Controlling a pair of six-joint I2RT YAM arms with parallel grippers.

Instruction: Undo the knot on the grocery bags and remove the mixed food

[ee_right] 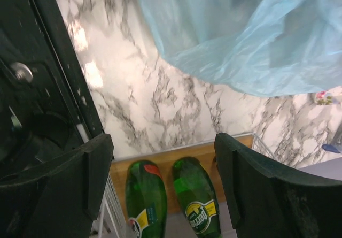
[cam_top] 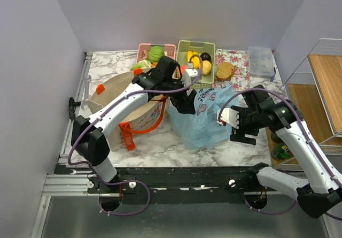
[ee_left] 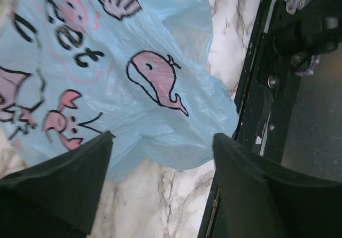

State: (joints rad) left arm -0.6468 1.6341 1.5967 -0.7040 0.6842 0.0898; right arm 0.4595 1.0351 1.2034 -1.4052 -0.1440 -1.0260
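The light blue plastic bag [cam_top: 203, 119] with pink whale and crab print lies crumpled on the marble table, right of centre. It fills the top of the left wrist view [ee_left: 133, 77] and the top right of the right wrist view [ee_right: 240, 35]. My left gripper [cam_top: 184, 102] hovers over the bag's far left part, open and empty [ee_left: 160, 179]. My right gripper [cam_top: 239, 125] is at the bag's right edge, open and empty [ee_right: 163, 184]. The knot is hidden. No food shows through the bag. A round green cabbage [cam_top: 155, 53] sits in the pink basket.
A beige tote [cam_top: 133, 107] with orange straps lies left of the bag. At the back stand a pink basket [cam_top: 143, 47], a green basket [cam_top: 211, 61] with bananas, a bread slice [cam_top: 225, 70] and a clear box [cam_top: 261, 61]. A wire shelf [cam_top: 320, 88] at the right holds green bottles [ee_right: 147, 200].
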